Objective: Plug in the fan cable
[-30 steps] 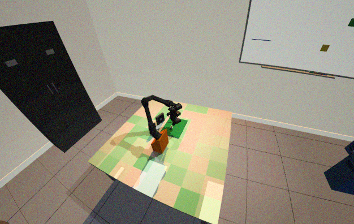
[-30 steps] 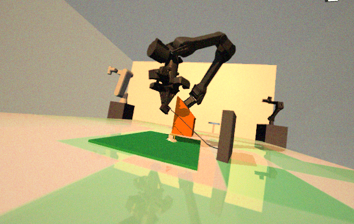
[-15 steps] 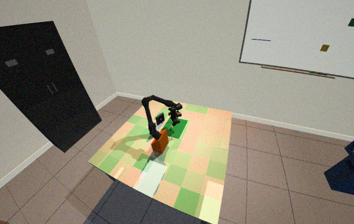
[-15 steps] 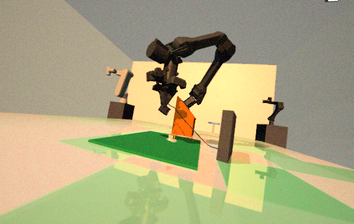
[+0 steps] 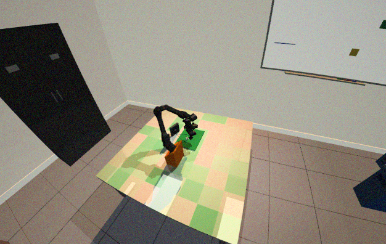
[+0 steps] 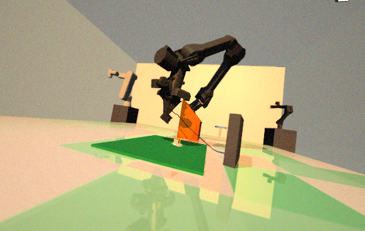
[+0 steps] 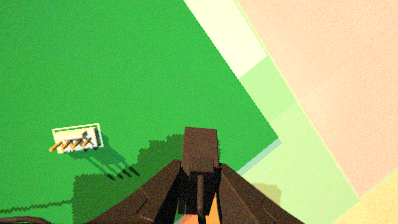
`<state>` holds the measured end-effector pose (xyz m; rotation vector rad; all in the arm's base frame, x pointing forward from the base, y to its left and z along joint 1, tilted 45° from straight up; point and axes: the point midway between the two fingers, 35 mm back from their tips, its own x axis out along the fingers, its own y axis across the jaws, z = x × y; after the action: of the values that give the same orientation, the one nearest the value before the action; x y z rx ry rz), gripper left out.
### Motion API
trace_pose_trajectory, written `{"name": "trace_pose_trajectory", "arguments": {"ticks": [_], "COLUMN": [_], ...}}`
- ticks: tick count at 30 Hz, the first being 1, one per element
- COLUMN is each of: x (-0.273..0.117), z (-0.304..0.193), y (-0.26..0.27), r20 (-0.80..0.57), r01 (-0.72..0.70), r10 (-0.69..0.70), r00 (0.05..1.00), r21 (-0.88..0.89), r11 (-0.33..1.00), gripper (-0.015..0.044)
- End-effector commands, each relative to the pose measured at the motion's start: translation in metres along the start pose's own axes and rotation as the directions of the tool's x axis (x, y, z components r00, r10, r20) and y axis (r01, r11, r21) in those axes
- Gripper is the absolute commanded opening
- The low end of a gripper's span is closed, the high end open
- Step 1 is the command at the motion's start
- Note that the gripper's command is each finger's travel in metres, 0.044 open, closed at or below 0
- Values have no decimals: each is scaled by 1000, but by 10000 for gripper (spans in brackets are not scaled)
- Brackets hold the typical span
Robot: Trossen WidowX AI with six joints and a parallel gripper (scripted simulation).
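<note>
Exterior view, working left to right; green board (image 5: pixel 198 138) (image 6: pixel 140 149) (image 7: pixel 125 60) as landmark.

Far left, well behind the board: a pale arm (image 6: pixel 126 86) on a dark pedestal (image 6: pixel 119 114), well apart from the work.

Above the board: gripper (image 5: pixel 192 133) (image 6: pixel 168 111) (image 7: pixel 198 169), tilted, clenched on the dark plug (image 6: pixel 166 118) (image 7: pixel 201 147). Plug hangs off the board, apart from it; not on the header. Wrist view puts the header to the plug's left, with green board between.

On the board: white fan header (image 5: pixel 187 138) (image 6: pixel 177 143) (image 7: pixel 77 139), four pins bare.

Behind the board, right of the gripper: orange block (image 5: pixel 174 155) (image 6: pixel 190 123), upright, near the arm's foot. Tall wall on that side of the header; top view sets it close to a board corner.

Cable (image 6: pixel 191 128) (image 7: pixel 20 219) slopes from the gripper down past the orange block's face to the fan (image 5: pixel 174 129) (image 6: pixel 233 141), which stands upright beside the board. Fan and cable crowd this flank.

Far right, well beyond the board: small dark arm (image 6: pixel 287 112) on a box (image 6: pixel 286 140).

Edges: board rim low. Top view, surface (image 5: pixel 232 135) runs wide from the board's right side to its own right edge; more room there than on the fan side.
</note>
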<state>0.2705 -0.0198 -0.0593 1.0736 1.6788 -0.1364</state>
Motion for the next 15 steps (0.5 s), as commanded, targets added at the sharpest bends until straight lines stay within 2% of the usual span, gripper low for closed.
{"name": "trace_pose_trajectory", "arguments": {"ticks": [1,15], "x": [5,22], "z": [-1,0], "y": [-3,-10], "r20": [21,114], "r01": [36,143], "r10": [-36,-143], "r00": [999,983], "r21": [2,4], "r11": [999,990], "gripper": [0,0]}}
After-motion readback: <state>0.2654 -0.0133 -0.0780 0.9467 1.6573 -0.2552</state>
